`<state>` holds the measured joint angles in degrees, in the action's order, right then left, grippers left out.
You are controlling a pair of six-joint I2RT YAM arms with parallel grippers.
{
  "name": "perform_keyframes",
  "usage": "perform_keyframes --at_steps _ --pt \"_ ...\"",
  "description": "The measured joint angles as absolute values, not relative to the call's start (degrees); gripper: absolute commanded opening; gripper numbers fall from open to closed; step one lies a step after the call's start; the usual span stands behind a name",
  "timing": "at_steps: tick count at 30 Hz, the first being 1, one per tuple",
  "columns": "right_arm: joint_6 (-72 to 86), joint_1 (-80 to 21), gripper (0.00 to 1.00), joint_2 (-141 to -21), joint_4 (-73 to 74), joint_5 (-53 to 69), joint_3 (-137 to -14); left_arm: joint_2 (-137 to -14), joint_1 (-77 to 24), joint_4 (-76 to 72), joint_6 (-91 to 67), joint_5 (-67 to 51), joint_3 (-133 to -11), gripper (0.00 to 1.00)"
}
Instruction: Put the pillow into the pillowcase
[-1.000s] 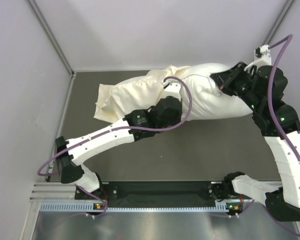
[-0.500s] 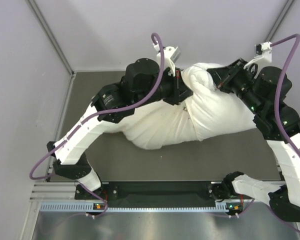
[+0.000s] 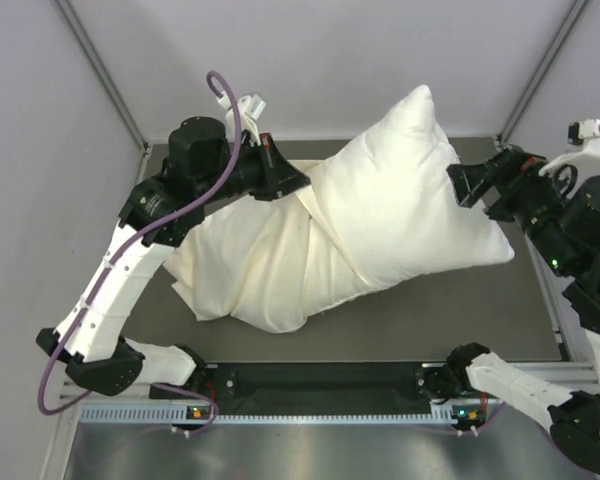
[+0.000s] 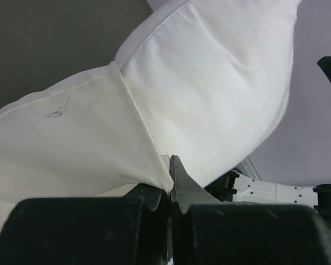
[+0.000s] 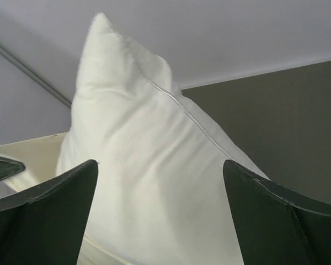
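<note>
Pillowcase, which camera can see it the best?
The top camera: it shows most of the pillowcase, pulled partway over the pillow. The left wrist sees only a part, its edge pinched in the left gripper. The right wrist sees mostly pillow.

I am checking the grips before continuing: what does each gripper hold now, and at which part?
The left gripper is shut on the pillowcase, pinching its hemmed edge beside the pillow. The right gripper is open and holds nothing.
</note>
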<state>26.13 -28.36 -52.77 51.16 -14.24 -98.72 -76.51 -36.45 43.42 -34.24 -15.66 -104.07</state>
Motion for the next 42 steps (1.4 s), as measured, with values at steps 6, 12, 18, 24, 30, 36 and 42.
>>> perform_keyframes --at_steps 6,12,18,24,30,36,42 --pt "25.1 -28.4 0.96 -47.9 54.0 -23.7 -94.3 -70.5 -36.5 45.1 -32.8 -14.6 -102.5 0.00" --pt "24.9 -28.4 0.98 -47.9 54.5 -30.8 -91.4 -65.1 -36.5 47.6 -31.7 -14.5 -100.6 0.00" --pt "22.1 -26.6 1.00 -56.2 54.5 -32.4 -98.6 -58.8 -36.4 49.2 -31.3 -13.7 -95.5 0.00" --pt "20.6 -13.0 1.00 -68.8 54.0 -20.0 -110.9 -52.7 -36.4 52.4 -31.2 -12.8 -94.0 0.00" --pt "22.6 -1.5 0.94 -77.3 48.9 2.3 -107.3 -48.1 -36.4 56.3 -31.2 -12.6 -93.9 0.00" --pt "26.0 -0.8 0.91 -78.6 38.3 18.7 -86.5 -45.2 -36.4 59.3 -31.3 -12.4 -94.0 0.00" --pt "28.6 -2.3 0.93 -81.7 26.9 29.5 -76.1 -43.1 -36.4 60.9 -31.6 -14.7 -93.9 0.00"
